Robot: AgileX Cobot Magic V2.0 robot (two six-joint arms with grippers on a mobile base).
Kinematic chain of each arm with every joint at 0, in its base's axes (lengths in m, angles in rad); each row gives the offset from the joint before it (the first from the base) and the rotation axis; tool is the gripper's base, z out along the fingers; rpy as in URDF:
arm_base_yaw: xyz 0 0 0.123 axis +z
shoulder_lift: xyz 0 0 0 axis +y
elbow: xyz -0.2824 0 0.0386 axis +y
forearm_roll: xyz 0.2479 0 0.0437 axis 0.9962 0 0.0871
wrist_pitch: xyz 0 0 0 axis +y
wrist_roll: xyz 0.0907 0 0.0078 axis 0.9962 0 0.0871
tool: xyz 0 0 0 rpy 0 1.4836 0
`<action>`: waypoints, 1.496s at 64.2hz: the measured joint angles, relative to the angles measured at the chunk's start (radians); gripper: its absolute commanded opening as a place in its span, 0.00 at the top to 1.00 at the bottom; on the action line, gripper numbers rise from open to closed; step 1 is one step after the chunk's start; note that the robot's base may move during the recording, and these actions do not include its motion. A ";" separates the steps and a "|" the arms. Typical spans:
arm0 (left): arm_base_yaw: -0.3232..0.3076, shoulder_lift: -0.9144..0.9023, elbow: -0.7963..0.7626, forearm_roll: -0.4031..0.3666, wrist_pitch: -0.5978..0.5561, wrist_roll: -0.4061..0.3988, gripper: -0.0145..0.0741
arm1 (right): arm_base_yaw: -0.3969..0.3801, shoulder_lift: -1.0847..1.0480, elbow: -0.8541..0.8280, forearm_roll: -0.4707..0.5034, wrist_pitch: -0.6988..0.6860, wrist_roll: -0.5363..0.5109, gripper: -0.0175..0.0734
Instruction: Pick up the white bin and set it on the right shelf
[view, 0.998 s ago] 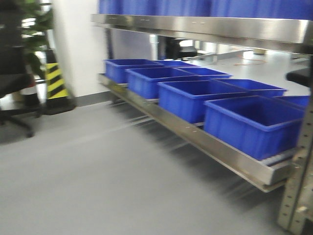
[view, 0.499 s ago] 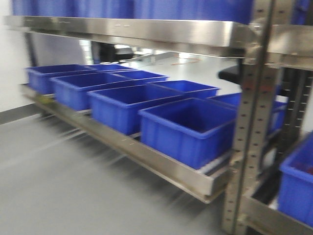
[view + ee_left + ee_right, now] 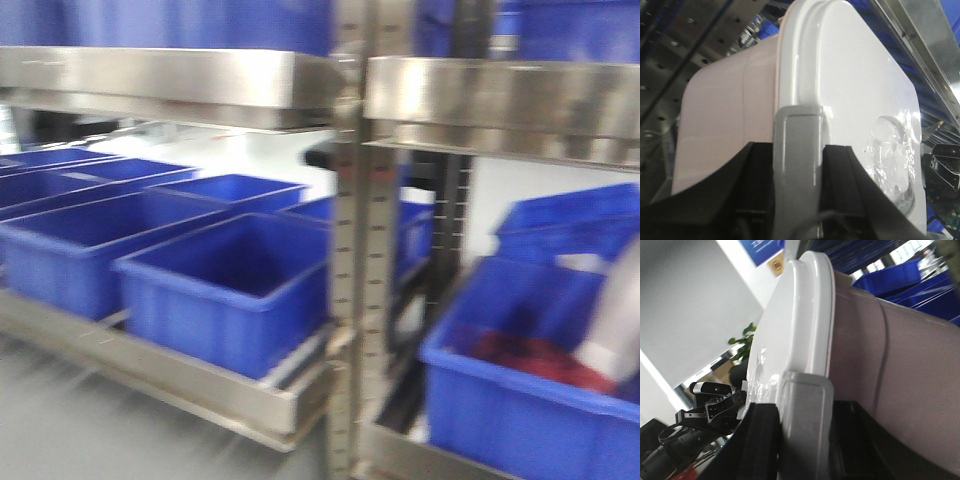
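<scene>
Squaring up to the shelf (image 3: 500,100) is advised before the bin (image 3: 840,100), held aloft between the left gripper (image 3: 797,165) and right gripper (image 3: 805,425), each clenched on a grey end clip (image 3: 797,132), is set level clear of the crates (image 3: 510,410).

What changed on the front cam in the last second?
View panned right along the right shelf: the blue crates slid left in frame, the perforated upright moved from right edge to centre, and a crate with red contents appeared; wall and plant left view. Crates unmoved on their rail.
</scene>
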 measured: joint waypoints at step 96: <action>-0.001 0.000 0.000 0.000 0.004 0.000 0.93 | 0.000 0.000 0.000 0.000 -0.011 0.000 0.55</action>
